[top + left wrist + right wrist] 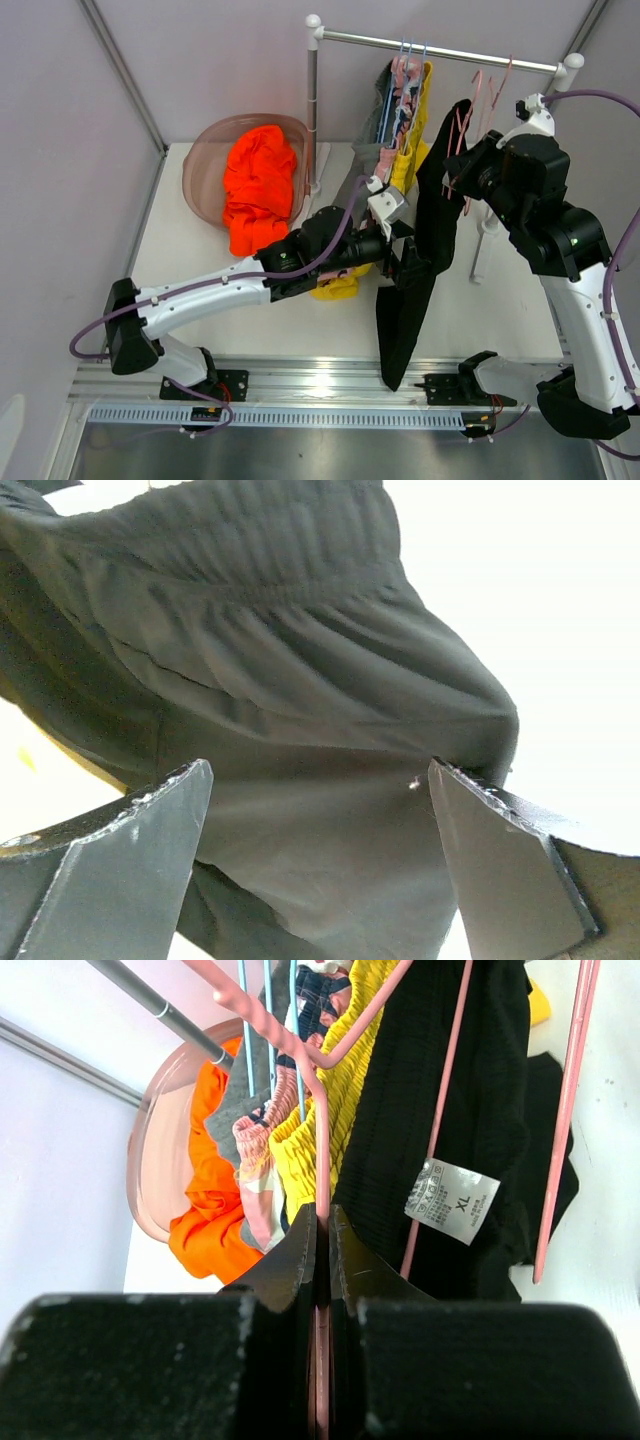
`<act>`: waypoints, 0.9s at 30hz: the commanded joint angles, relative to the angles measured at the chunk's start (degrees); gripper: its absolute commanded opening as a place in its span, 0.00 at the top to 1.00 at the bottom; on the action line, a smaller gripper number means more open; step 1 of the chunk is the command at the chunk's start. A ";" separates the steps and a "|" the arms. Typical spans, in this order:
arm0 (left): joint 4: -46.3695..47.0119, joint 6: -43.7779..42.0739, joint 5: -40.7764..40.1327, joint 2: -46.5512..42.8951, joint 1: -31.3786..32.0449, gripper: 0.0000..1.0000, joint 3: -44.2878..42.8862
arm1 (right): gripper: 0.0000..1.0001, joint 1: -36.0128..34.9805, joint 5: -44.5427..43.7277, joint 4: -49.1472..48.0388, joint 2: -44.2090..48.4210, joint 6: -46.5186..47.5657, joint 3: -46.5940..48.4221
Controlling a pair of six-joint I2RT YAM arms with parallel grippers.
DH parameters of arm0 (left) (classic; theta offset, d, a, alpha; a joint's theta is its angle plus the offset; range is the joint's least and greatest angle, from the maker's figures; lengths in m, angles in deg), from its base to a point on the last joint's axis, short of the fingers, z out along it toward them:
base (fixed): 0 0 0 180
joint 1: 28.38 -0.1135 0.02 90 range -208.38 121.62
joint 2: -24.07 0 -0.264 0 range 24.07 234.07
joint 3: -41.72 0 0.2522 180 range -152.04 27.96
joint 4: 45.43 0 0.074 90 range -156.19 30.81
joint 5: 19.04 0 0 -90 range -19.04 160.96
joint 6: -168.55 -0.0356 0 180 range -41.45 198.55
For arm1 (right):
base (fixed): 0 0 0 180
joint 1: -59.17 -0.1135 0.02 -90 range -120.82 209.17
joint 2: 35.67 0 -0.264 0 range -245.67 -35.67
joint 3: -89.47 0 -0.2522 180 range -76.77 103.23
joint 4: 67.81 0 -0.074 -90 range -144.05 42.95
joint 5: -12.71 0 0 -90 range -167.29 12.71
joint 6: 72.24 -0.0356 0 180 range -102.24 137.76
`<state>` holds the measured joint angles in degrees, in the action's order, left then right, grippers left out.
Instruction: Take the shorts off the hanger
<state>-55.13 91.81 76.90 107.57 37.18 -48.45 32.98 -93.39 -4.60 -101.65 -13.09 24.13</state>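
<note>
Right tool (322,1225) seemingly clamps pink hanger (322,1140).

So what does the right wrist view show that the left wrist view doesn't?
Only the right wrist view: the right hand shut on a pink hanger, the XL label on the black shorts, the yellow shorts beside them, and the orange shorts in the pink basin. Only the left wrist view: the left hand, its fingers wide open, with gathered black cloth filling the space ahead of them. Both: the black shorts.
</note>
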 commanded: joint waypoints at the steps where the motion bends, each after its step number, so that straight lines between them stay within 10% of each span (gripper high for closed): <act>1: -2.19 0.90 -1.10 -3.34 2.20 0.04 -2.61 | 1.00 -0.43 -1.22 -5.24 0.85 0.00 0.52; 27: -1.42 -0.42 -3.29 0.24 5.37 0.03 -0.32 | 1.00 -0.35 -1.13 -6.12 0.14 0.00 1.14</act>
<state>-59.24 92.03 75.37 104.90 42.39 -46.74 32.96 -93.41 -5.94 -102.85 -13.09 24.06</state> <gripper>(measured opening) 0.978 0.044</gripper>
